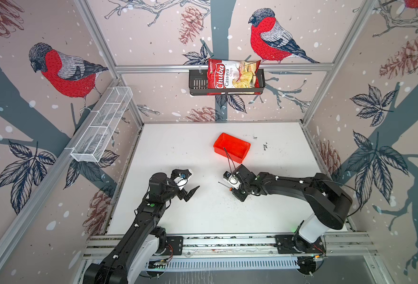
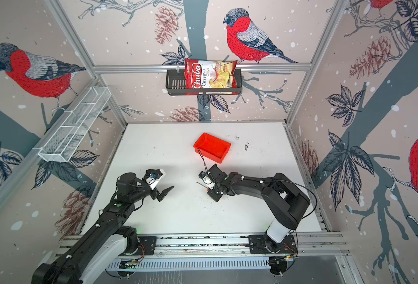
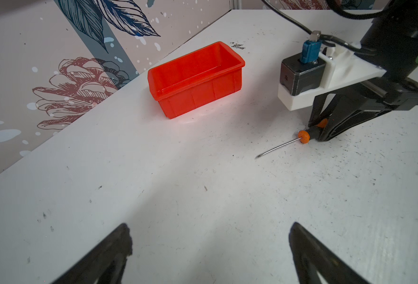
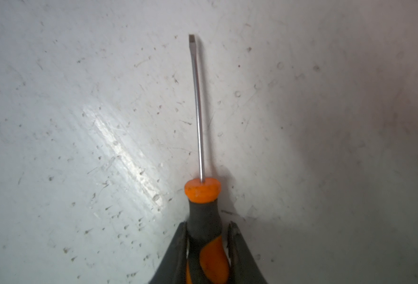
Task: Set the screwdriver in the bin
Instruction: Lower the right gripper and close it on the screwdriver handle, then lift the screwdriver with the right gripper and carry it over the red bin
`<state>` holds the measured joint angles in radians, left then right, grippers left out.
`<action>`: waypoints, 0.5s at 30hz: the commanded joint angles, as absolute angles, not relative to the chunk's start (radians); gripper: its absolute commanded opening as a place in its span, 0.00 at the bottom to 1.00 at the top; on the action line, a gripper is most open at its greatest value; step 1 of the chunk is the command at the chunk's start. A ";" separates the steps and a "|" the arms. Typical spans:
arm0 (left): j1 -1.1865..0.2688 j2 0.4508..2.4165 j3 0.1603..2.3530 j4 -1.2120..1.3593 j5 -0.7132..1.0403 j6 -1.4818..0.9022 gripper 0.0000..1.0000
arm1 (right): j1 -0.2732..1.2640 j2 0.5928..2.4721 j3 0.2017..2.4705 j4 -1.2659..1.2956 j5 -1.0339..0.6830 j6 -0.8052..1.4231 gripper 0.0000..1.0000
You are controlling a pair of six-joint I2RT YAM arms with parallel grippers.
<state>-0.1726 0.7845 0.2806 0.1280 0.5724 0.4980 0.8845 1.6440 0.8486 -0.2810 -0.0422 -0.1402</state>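
one step of about three looks done: your right gripper has its jaws pressed tight against the black-and-orange handle of the screwdriver, one finger on each side, with the silver shaft sticking out free ahead of them. the tool lies low on the white table, and from the thin shadow hugging the shaft i judge it is not yet lifted, or only barely. it sits on the robot's side of the bin, near it but clearly apart, with only bare scuffed surface between the two. the bin is empty as far as its floor shows. what is left for you: raise the screwdriver off the table, carry it over the bin's near rim, and let go once the whole tool is over the inside. it looks shorter than the bin, so i expect it to fit lying flat. your left gripper stands wide open and holds nothing. it is farther from the bin than the screwdriver, off toward the left arm's side of the bin, with no part to play that i can see.
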 commanded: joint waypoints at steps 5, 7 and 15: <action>-0.173 0.782 0.284 0.142 0.579 0.472 0.99 | 0.881 1.613 0.853 -0.288 -0.059 -0.159 0.14; -0.173 0.782 0.283 0.146 0.579 0.471 0.99 | 0.882 1.603 0.855 -0.285 -0.061 -0.162 0.14; -0.173 0.780 0.287 0.167 0.563 0.454 0.99 | 0.882 1.561 0.898 -0.296 -0.018 -0.190 0.13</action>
